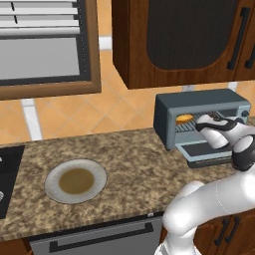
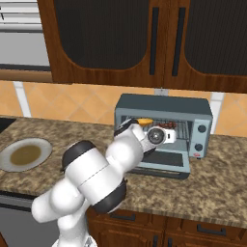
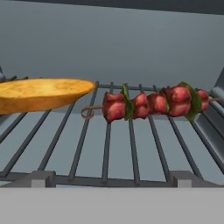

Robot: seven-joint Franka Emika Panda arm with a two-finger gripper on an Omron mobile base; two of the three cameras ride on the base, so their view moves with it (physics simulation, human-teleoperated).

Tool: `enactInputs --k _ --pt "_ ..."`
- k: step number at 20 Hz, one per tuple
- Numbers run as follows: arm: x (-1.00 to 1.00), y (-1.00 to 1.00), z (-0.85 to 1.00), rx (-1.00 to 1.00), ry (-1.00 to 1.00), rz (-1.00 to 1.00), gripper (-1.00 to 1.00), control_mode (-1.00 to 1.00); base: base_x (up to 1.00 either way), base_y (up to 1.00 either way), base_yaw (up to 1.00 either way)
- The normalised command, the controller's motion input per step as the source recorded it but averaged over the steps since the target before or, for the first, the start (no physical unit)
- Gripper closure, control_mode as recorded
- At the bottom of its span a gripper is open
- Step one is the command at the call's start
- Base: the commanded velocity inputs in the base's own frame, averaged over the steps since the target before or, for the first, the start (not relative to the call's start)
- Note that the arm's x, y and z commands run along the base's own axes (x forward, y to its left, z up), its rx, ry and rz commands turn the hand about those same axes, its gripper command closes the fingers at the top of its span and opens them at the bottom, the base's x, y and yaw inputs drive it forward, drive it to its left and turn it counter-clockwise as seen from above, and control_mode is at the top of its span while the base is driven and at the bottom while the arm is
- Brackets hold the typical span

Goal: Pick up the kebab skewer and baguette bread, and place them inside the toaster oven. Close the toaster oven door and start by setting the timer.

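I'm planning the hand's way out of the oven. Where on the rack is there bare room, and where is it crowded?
The wire rack is bare along its front edge, ahead of the kebab skewer. The back is crowded: baguette bread on the left, skewer on the right, ends nearly meeting. In the base views the arm fills the toaster oven mouth.

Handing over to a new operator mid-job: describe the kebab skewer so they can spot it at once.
Find the blue-grey toaster oven on the stone counter, door folded down. On its wire rack, the kebab skewer lies to the right of the baguette. It is a thin stick of red chunks with green bits, not the smooth golden loaf.
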Motion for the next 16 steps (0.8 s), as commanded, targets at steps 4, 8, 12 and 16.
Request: enactInputs --k 4,8,12,16 --pt "-0.22 -0.26 0.0 0.0 0.01 0.0 -1.0 -1.0 0.0 0.0 0.0" --pt "-0.83 -0.68 0.0 0.0 0.0 -0.02 -1.0 -1.0 0.0 0.0 0.0" --pt "-0.99 -0.69 0.0 0.0 0.0 -0.02 -1.0 -1.0 0.0 0.0 0.0" --pt "-0.91 -0.25 0.0 0.0 0.02 0.0 -1.0 -1.0 0.0 0.0 0.0"
